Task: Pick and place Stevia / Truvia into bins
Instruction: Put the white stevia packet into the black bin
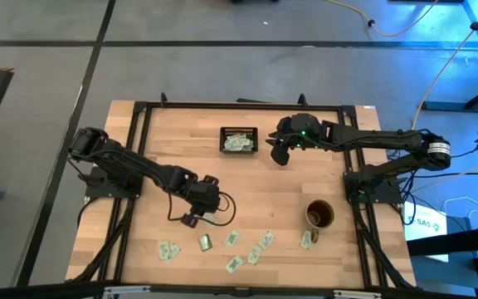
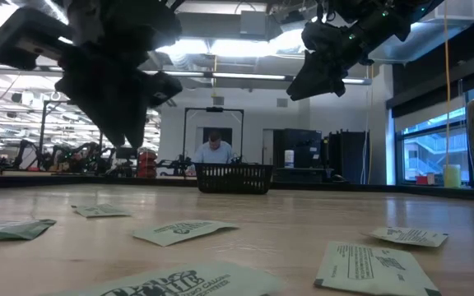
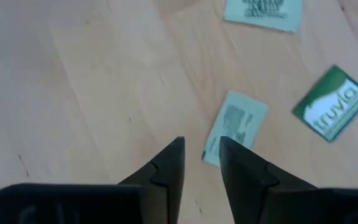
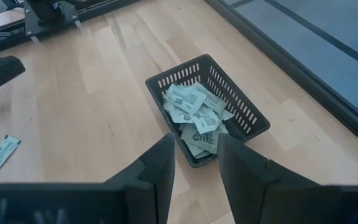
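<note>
**Desk:** Left gripper, what is it doing?

**Photographer:** It hangs over the wood near the table's centre, jaws parted and empty, a pale green packet lying flat just past its fingertips. From above, that arm sits at about seven o'clock of centre.

**Desk:** And the right gripper?

**Photographer:** Poised beside the black bin at twelve o'clock, jaws apart, nothing between them. Packets are already heaped inside.

**Desk:** Where is the remaining Stevia / Truvia?

**Photographer:** Scattered along the six o'clock edge, mostly apart from one another. One lies just beside the brownish mug at four o'clock.

**Desk:** How will they handle?

**Photographer:** Likely featherlight, thin and floppy, lying flush with the wood. My guess: fingers should straddle the short width and press down so the paper buckles up into the pinch. An edge grab could merely slide it away.
</note>
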